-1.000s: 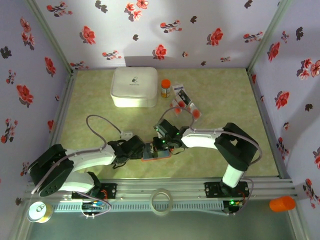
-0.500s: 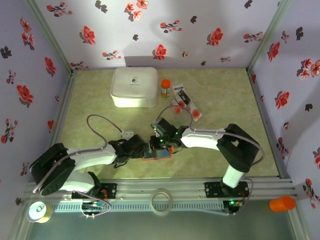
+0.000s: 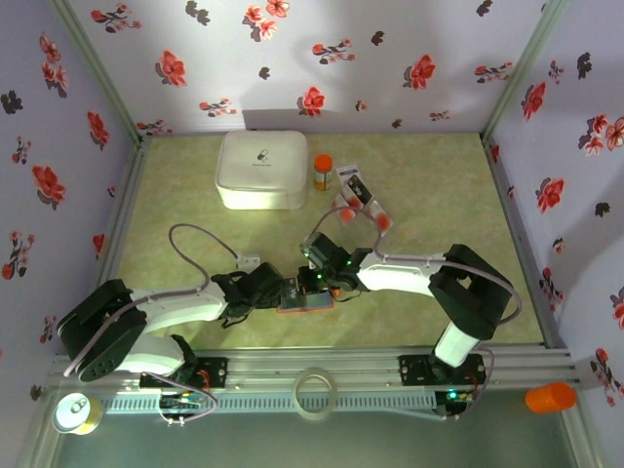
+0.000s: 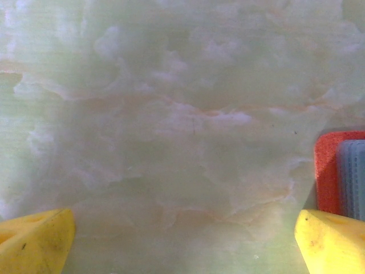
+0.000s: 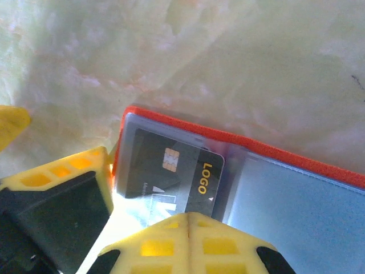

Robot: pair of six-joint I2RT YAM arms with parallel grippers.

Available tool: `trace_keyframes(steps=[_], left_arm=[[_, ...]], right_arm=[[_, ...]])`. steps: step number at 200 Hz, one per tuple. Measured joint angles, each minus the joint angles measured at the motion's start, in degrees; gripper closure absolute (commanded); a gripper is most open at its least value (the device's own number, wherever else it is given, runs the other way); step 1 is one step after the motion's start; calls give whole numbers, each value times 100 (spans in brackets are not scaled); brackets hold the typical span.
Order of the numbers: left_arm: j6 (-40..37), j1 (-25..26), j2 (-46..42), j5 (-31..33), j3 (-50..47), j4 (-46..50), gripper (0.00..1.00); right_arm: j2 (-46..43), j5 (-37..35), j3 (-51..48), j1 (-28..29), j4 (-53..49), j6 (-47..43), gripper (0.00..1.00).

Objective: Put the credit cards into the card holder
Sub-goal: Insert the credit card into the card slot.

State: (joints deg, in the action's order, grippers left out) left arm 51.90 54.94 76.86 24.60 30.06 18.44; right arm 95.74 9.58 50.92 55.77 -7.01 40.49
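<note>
- Since a second ago: elbow of the right arm (image 3: 473,292) swung slightly out toward the right edge. Right claw (image 3: 317,280) barely shifted above the card holder (image 3: 304,302). Left arm (image 3: 175,307) and holder as before.
- Worktop (image 3: 439,195) pale green, marbled, glossy. Enclosed on three sides by white panels (image 3: 390,58) printed with red and dark flowers, with a metal rail (image 3: 370,366) along the near edge.
- Card holder close to the middle of the near edge, lying open and flat, light blue inside up, long axis roughly parallel to that edge.
- One dark card (image 5: 171,171), chip and yellow "LOGO" face up, at one end of the holder's blue inside, long axis across the holder.
- Right claw closed tight at that card's corner; whether pinching it, impossible to tell.
- Left claw (image 4: 182,245) spread wide, holding nothing, just beside the holder's left end.
- Other credit cards (image 3: 356,200) clustered toward the middle of the far edge, near an orange-capped bottle (image 3: 323,172) and a white box (image 3: 260,171).
</note>
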Motion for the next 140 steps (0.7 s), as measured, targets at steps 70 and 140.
trace_keyframes(steps=[70,140], left_arm=[[0,0,-11,0,-9,-7,0],[-2,0,-11,0,-17,-24,0]], right_arm=[[267,44,2,0,61,22,100],[413,190,7,7,313,216,100]])
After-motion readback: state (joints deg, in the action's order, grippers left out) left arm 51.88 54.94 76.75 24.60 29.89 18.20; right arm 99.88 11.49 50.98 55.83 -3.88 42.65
